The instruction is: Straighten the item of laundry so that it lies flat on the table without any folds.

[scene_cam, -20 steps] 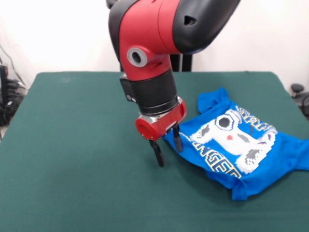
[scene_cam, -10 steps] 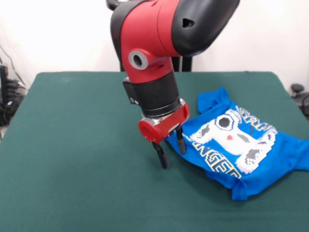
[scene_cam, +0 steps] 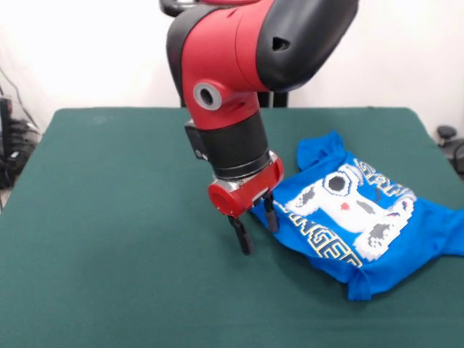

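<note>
White wall behind, and the table (scene_cam: 109, 217) fills my front view with its dark green cloth top, running wide from edge to edge. Some dark cables (scene_cam: 13, 145) hang off past the left edge of it.

On the right side of the green I've got the item of laundry (scene_cam: 362, 217), the bright blue T-shirt, lying print side up. I can see the white pixel controller on it and bits of the yellow-outlined lettering, though part of the wording is lost where the cloth bunches. It's not flat: the upper end is rumpled and pushed up into a peak, the lower end is folded under itself near the front, and the right-hand part trails off toward the picture's right edge.

The arm (scene_cam: 239, 87) comes down from the top, red and black, leaning over the middle of the table. The gripper (scene_cam: 257, 226) sits low at the shirt's left edge. Its two dark fingers (scene_cam: 245, 238) are spread apart with nothing between them that I can make out. One finger is down over bare green cloth just left of the shirt, the other is right at the blue hem. Whether that tip is touching the fabric I can't say from here.
</note>
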{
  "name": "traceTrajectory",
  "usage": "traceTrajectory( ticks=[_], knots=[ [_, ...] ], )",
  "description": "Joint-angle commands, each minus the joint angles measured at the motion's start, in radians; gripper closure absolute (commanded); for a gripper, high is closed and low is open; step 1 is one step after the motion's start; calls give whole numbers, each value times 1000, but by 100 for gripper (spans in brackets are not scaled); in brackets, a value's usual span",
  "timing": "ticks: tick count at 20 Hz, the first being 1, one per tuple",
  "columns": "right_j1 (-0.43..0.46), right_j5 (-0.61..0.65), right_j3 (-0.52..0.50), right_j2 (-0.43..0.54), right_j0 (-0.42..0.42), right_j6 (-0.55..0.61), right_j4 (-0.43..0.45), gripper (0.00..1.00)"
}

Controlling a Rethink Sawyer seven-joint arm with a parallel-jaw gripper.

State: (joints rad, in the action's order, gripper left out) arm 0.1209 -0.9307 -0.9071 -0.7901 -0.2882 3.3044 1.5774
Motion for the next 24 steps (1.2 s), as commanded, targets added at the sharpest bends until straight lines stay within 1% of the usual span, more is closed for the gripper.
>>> traceTrajectory(
  ticks=[1, 5, 13, 18, 24],
  knots=[
    [47, 22, -24, 188, 8, -20, -72, 0],
    [56, 26, -16, 190, 6, -29, -74, 0],
    [29, 24, -29, 215, 13, -89, -104, 0],
    [28, 26, -29, 209, 11, -89, -106, 0],
    [-11, -47, -49, 210, 19, -87, -94, 0]
  ],
)
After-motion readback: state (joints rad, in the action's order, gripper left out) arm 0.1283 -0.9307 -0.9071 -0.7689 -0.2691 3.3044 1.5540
